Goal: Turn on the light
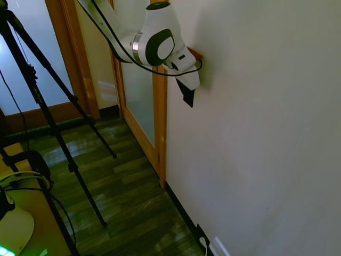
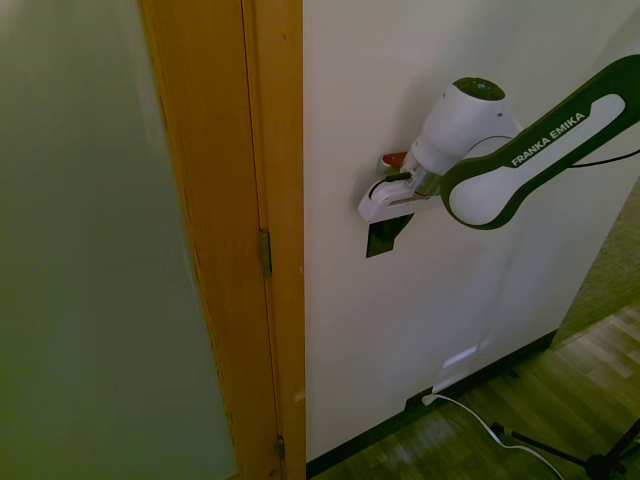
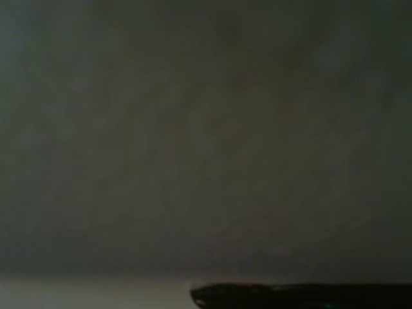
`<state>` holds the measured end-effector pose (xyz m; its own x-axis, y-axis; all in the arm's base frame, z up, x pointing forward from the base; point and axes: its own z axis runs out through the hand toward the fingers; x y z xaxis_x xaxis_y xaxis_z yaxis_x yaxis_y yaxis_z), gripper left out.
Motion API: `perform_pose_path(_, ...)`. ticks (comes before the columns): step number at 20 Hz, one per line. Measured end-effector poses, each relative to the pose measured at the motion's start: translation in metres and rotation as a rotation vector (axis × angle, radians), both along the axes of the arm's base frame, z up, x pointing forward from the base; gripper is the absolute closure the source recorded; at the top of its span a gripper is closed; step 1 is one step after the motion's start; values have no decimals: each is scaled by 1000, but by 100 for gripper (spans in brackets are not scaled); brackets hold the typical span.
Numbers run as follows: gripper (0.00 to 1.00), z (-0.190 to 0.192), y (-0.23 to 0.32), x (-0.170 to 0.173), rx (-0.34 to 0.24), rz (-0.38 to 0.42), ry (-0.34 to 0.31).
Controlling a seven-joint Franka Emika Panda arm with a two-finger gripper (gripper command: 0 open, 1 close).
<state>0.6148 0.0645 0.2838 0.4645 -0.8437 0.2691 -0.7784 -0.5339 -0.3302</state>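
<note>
No lamp is in view. The light's switch (image 1: 188, 96) (image 2: 384, 238) can't be made out on the white wall. My gripper (image 1: 191, 79) (image 2: 376, 210) is close to the wall, its black fingers pointing down below the white hand. The frames do not show whether the gripper is open or shut. The wrist view shows a dark, blurred surface from very close, a paler strip along the bottom and a black finger at the bottom right.
A wooden door frame (image 1: 160, 106) (image 2: 275, 230) with a glass door stands beside the white wall. A small red thing (image 1: 195, 54) (image 2: 393, 158) sits on my wrist, on the side toward the wall. A white plug in a black socket (image 1: 204, 241) (image 2: 428, 398) is at the skirting.
</note>
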Motion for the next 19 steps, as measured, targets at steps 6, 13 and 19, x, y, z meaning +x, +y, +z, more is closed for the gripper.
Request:
perform_pose_path(6,100,5,7,-17,-39,0,-102)
perform_pose_path(13,0,30,15,-36,-49,24,-142)
perform_pose_path(19,0,3,3,-76,-37,56,-150)
